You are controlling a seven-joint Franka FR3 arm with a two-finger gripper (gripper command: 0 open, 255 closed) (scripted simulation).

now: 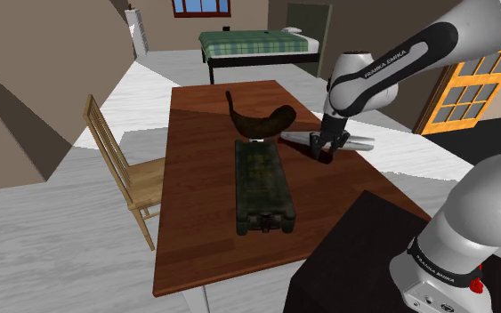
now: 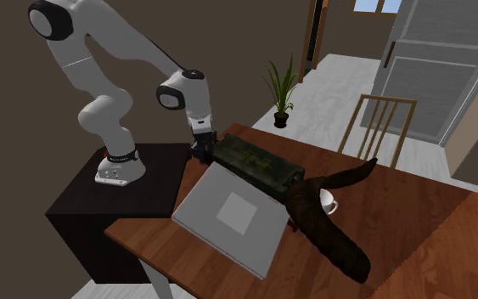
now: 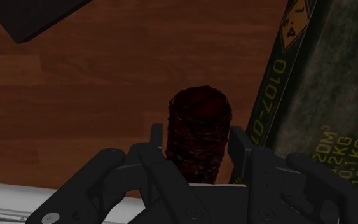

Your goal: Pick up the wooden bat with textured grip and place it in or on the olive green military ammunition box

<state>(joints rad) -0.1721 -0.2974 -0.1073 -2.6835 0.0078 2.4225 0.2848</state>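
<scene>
The bat's grip [image 3: 198, 121] is a dark red, ribbed cylinder. It sits between my two black fingers, which press on both of its sides. My gripper [image 3: 196, 145] is shut on it, low over the brown table [image 1: 195, 196]. The olive green ammunition box [image 3: 317, 95] with yellow lettering lies right beside the grip. In the shoulder view the gripper [image 1: 323, 151] is at the box's [image 1: 262, 182] far right corner, next to a grey slab. The second exterior view has the gripper [image 2: 201, 149] at the end of the box [image 2: 258, 164] nearest the stand. The remainder of the bat is hidden.
A flat grey slab [image 1: 346, 140] like a shut laptop lies by the gripper. A large dark curved object [image 1: 257, 122] lies beyond the box, with a white cup [image 2: 327, 202] beside it. A wooden chair [image 1: 124, 169] stands at the table's side. A bed [image 1: 248, 43] is further back.
</scene>
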